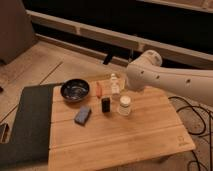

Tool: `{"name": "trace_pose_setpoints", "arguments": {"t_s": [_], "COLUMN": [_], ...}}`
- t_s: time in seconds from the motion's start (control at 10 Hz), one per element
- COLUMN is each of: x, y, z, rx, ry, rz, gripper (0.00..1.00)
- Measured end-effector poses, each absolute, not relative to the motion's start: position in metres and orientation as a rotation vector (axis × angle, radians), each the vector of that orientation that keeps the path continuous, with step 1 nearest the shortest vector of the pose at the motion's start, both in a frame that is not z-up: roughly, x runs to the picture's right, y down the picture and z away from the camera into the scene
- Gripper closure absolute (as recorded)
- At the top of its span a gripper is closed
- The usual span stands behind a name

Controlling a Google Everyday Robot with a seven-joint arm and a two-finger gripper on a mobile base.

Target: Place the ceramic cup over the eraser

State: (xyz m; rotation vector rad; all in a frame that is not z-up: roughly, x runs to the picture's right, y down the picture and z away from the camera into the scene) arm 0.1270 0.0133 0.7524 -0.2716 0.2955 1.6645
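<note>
arm: broad white shell (170,80) enters from the right edge, its base cut off there; the rounded end hangs over the far edge of the tabletop.
hand: (129,84) low on the arm's left tip, barely separable from the pale shell, just right of the small white boxy item (115,83); spread, gripping nothing.
ceramic cup: (124,105) upright on the tabletop, below the arm's end, free of it.
eraser: (105,104) small black block standing just left of the cup, with a gap between them.
hard to read: thin orange-red item (99,89) behind the eraser, shape unclear; a dark angled piece (107,59) on the floor beyond the tabletop, cannot tell what it is.
other items: dark round bowl (75,90) at far left of the wood; flat blue-grey block (82,115) nearer the camera, left of the eraser.
tabletop: (135,140) pale wooden slats, near edge cut by the bottom of the frame.
mat: dark panel (27,125) along the tabletop's left side, running out of frame.
room: plank floor (55,62) behind; long pale ledge (60,21) against a dark wall; black cables (197,117) looped on the floor at right.
</note>
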Motion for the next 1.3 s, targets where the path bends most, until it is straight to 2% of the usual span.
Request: {"name": "trace_pose_setpoints", "arguments": {"t_s": [0.5, 1.3], "x": [0.114, 0.122], "y": [0.053, 0.071], "z": [0.814, 0.855], "rx": [-0.400, -0.463], "ry": [0.393, 0.478], "rz": [1.658, 1.647], "gripper": [0.35, 0.35]}}
